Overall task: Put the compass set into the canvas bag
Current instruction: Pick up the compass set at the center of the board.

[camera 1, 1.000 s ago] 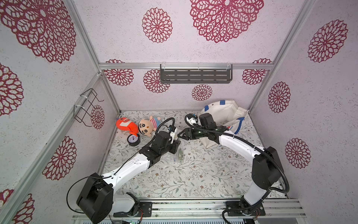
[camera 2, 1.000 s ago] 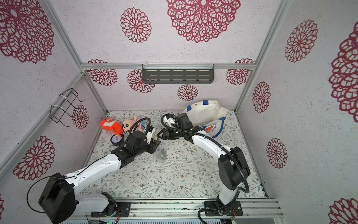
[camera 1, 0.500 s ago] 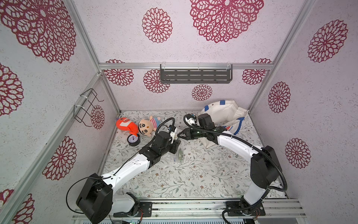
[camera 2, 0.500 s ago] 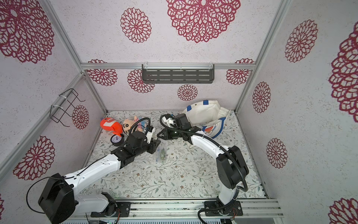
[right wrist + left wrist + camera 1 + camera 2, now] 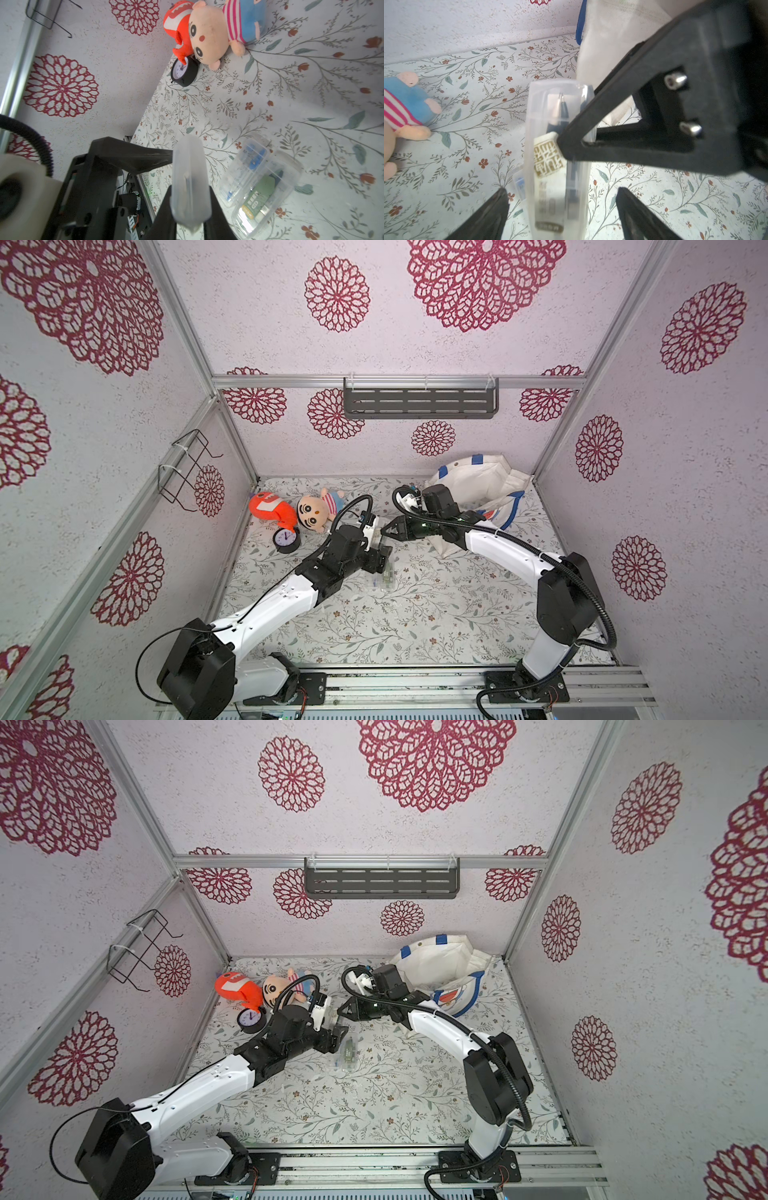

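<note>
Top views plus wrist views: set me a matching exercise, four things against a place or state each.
Things:
1. translucent case
2. left gripper
3. canvas bag
4. black clock

Places or states:
A. back right corner of the table
B. open, jaws either side of the case, not touching it
C. next to the orange plush
D. clamped in the right gripper

Pairs: 1-D, 2-B, 3-A, 4-C

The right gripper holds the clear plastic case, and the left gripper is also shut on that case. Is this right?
Not quite: the left gripper stands open, its jaws apart from the clear plastic case, as the left wrist view shows. The right gripper does hold it.
</note>
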Tool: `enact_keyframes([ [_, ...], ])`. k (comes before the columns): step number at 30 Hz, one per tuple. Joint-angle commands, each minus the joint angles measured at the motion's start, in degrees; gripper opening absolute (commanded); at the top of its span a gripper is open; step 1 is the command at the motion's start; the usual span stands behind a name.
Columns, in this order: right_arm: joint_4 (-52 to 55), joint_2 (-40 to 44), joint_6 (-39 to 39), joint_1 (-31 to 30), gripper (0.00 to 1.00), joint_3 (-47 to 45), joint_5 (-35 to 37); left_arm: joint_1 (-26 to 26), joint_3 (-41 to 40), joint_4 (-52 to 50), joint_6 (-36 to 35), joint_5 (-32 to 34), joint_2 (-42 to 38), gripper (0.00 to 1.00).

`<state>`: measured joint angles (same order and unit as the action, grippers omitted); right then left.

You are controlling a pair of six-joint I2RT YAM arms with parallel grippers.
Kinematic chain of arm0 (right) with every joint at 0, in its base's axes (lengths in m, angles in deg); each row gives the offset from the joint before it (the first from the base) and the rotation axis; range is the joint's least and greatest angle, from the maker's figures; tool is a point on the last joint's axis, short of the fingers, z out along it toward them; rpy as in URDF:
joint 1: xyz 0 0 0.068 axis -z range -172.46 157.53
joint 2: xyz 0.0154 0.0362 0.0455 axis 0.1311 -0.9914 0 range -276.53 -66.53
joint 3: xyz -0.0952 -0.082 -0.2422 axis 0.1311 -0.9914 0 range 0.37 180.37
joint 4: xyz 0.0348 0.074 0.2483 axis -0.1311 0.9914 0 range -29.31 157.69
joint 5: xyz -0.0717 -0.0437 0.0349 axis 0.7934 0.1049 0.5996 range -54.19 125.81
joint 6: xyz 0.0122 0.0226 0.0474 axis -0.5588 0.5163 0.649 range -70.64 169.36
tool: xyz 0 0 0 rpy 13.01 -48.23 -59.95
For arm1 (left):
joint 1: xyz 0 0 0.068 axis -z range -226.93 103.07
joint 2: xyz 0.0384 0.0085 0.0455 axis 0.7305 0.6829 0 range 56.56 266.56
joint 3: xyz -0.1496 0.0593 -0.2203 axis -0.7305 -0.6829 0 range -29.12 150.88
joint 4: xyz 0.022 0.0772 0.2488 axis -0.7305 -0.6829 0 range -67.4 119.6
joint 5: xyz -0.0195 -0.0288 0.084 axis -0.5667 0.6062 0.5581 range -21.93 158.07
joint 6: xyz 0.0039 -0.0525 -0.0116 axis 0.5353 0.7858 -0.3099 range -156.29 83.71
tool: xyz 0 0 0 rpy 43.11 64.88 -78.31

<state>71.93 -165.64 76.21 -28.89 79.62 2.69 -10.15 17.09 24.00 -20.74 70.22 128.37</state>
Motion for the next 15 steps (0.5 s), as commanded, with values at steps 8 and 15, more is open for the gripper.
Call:
enact_keyframes([
  [8, 14.6, 7.9, -11.3, 7.0, 0.10, 12.7, 13.0, 0.2, -1.9, -4.3, 4.0, -0.4, -5.5, 0.86],
  [15, 19.2, 12.1, -13.7, 17.9, 0.09, 16.1, 22.9, 0.2, -1.8, -5.9, 5.5, 0.6, -3.4, 0.85],
])
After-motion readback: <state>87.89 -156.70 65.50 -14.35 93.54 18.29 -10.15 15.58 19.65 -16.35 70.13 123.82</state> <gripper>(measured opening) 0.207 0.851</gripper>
